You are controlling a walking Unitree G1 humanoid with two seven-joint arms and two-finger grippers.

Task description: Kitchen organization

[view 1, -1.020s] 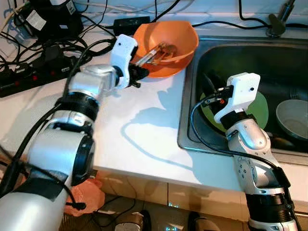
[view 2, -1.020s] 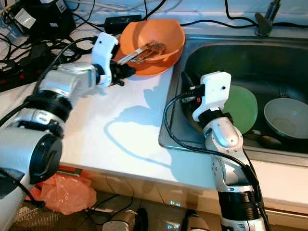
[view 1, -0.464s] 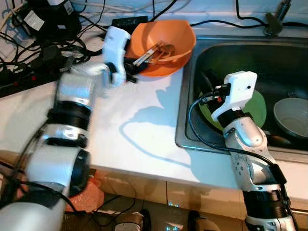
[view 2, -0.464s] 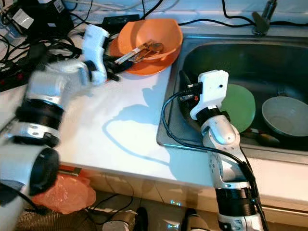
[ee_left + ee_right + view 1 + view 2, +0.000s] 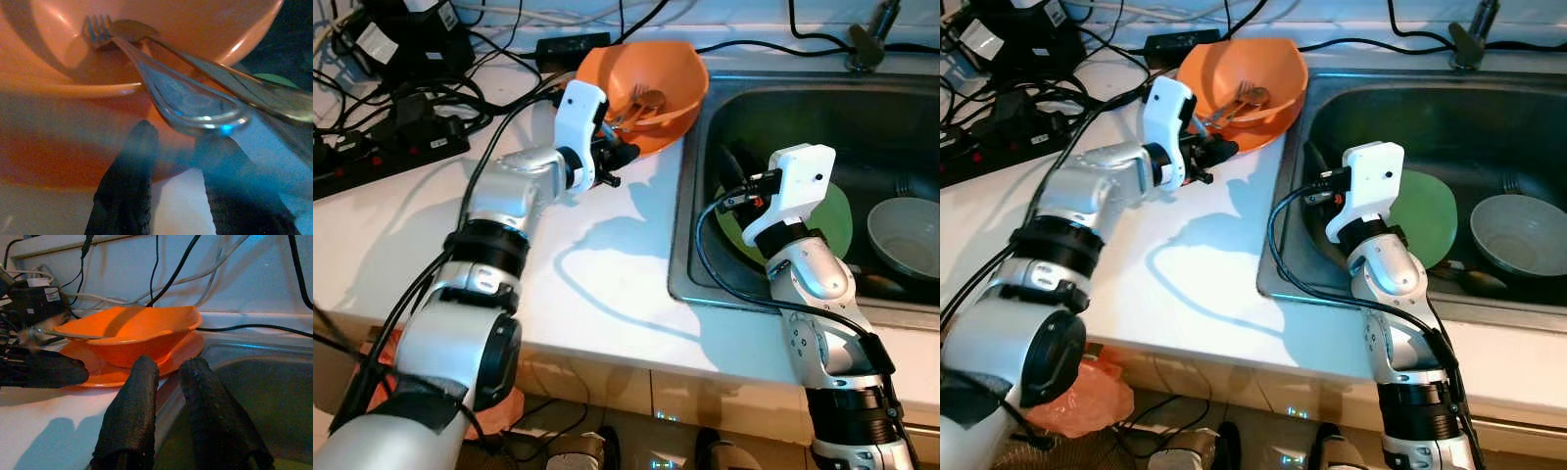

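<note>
Cutlery (image 5: 195, 98) is lying in the orange bowl (image 5: 661, 73) at the back of the counter (image 5: 597, 284), handles poking out over the near rim toward your left gripper (image 5: 617, 157).

Nearest you, the counter's white top is running in front of you, with the sink (image 5: 700, 225) set into it on your right. Your right gripper (image 5: 168, 416) is hanging over the sink's left edge, about halfway back, beside the green plate (image 5: 837, 220); its fingers are standing slightly apart and gripping nothing. A grey bowl (image 5: 906, 235) is sitting further right in the sink.

Further back, your left gripper is reaching in at the orange bowl's near rim. In the wrist view its fingers (image 5: 127, 196) are standing apart, just below the fork and spoon handles, not yet closed on anything.

You seem to be lining up to take the cutlery from the bowl. Your next move is calling for a small lift so the fingers are straddling one handle, then a firm close; the handles are thin, shiny and overlapping, so you are risking a slip or catching both.

Furthest back, black cables and a power strip (image 5: 391, 147) are crowding the left corner. White labels are showing on the black adapters there, but the writing is too small to read.
</note>
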